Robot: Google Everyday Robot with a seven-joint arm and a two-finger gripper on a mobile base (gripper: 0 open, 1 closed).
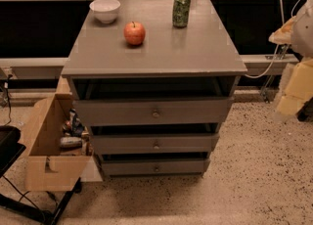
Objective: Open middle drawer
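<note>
A grey cabinet (155, 53) with three drawers stands in the middle of the camera view. The middle drawer (127, 144) is the second front down, wide and shallow, with a small round knob (156, 146) at its centre. It sits about flush with the other fronts. The taller top drawer (122, 112) is above it and the lowest drawer (132, 167) is below. My gripper (293, 89) shows as a blurred pale yellow shape at the right edge. It is right of the cabinet, well apart from it, about level with the top drawer.
On the cabinet top stand a white bowl (105, 10), a red apple (134, 33) and a green can (181, 10). An open cardboard box (46, 143) with items stands against the cabinet's left side. Black stand legs (29, 204) lie at lower left. Cables (264, 67) hang at the right.
</note>
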